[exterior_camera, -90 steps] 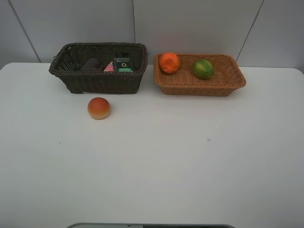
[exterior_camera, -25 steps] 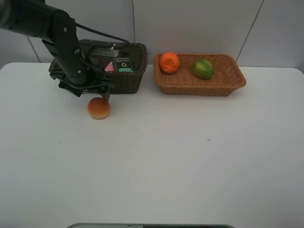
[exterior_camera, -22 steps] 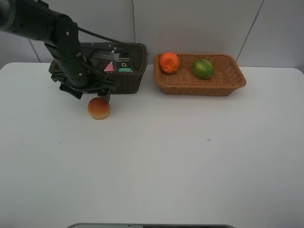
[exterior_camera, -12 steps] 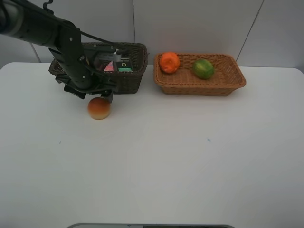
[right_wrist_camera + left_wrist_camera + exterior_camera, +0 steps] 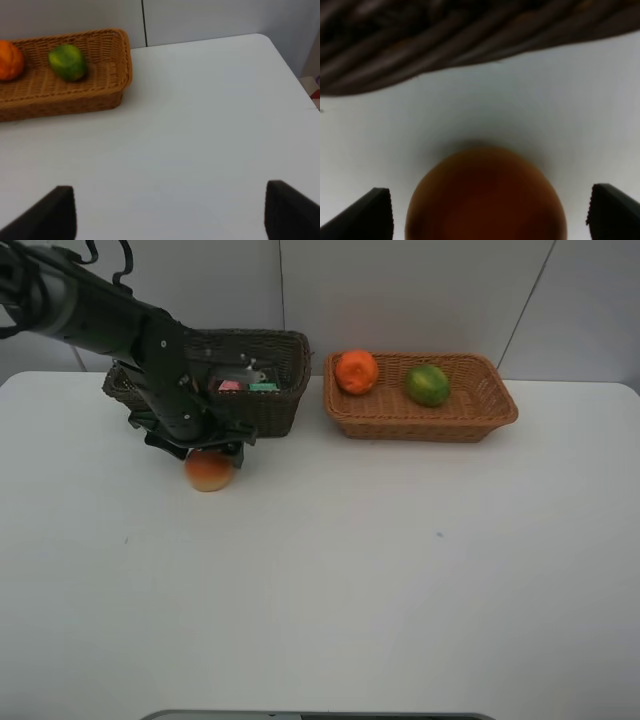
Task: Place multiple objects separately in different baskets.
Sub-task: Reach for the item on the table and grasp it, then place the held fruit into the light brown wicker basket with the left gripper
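At the left of the white tabletop [image 5: 330, 580], my left fingers [image 5: 365, 212] stand wide open on either side of the peach [image 5: 208, 472], not closed on it, just in front of the dark basket [image 5: 270, 405]. A pink tube [image 5: 229, 386] and a dark box with a green band [image 5: 264, 387] show inside that basket. Further right, the tan basket [image 5: 480, 420] holds the orange [image 5: 356, 371] and the green fruit [image 5: 427, 385]. My right fingers [image 5: 62, 210] hang open over bare tabletop, holding nothing.
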